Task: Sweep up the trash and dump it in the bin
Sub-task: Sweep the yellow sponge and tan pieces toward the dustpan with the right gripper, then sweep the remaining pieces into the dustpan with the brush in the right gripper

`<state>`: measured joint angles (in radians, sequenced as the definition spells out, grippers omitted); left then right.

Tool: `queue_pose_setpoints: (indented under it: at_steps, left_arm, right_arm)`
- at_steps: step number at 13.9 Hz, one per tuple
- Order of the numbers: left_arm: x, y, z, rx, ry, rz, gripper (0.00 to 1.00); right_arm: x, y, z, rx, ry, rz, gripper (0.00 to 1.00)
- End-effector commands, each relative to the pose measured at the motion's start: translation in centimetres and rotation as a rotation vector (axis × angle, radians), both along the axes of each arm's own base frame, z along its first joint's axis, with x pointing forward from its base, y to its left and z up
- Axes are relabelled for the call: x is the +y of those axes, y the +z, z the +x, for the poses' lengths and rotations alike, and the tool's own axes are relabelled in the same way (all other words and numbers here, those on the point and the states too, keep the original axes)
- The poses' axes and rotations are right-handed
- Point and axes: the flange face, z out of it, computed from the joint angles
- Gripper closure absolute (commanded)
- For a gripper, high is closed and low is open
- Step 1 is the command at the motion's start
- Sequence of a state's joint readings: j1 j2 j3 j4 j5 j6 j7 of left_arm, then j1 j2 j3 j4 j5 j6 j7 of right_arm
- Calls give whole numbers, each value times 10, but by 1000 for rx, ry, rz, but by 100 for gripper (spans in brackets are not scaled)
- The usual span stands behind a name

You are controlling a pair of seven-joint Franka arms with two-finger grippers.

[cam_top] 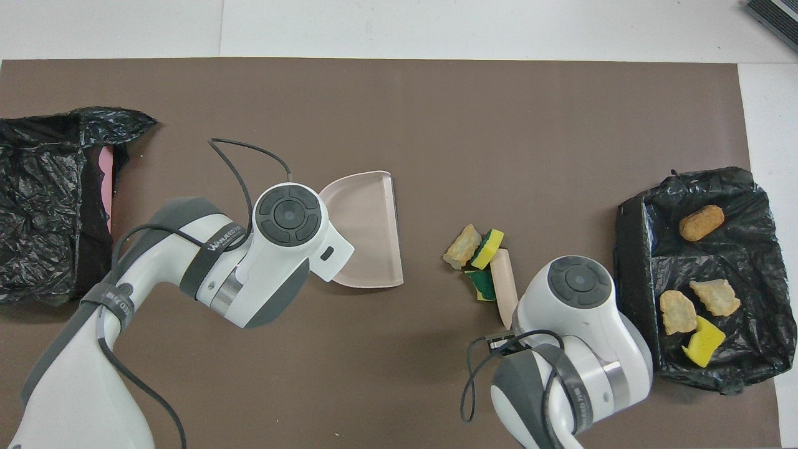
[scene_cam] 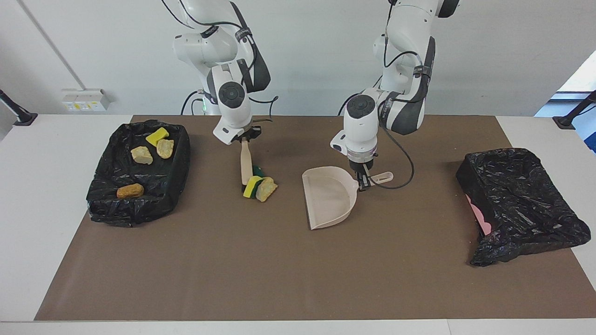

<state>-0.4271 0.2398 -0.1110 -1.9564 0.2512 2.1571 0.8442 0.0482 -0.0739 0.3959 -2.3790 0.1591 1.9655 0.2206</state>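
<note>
Right gripper [scene_cam: 244,141] is closed on the brush [scene_cam: 245,166], its bristles touching the trash [scene_cam: 260,187] near the dustpan [scene_cam: 328,200]. Left gripper [scene_cam: 362,179] grips the dustpan handle. Pushing too fast may scatter chunks past the dustpan mouth.
</note>
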Motion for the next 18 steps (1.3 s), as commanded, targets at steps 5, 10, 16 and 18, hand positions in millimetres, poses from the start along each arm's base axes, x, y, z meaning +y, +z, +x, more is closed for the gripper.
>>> queue_pose_setpoints:
  at_steps: [5,10,16,18]
  left_arm:
    - [11,2,-9,6,14,43,100]
    - [11,3,-9,2,15,40,100]
    - [17,3,-12,36,30,71,100]
    - [17,3,-13,36,34,70,100]
  right_arm:
    - [92,12,24,87,-153,299,100]
    - [118,36,35,133,-285,482,100]
    - [54,122,86,165,-133,310,100]
    - [43,113,91,82,-43,179,100]
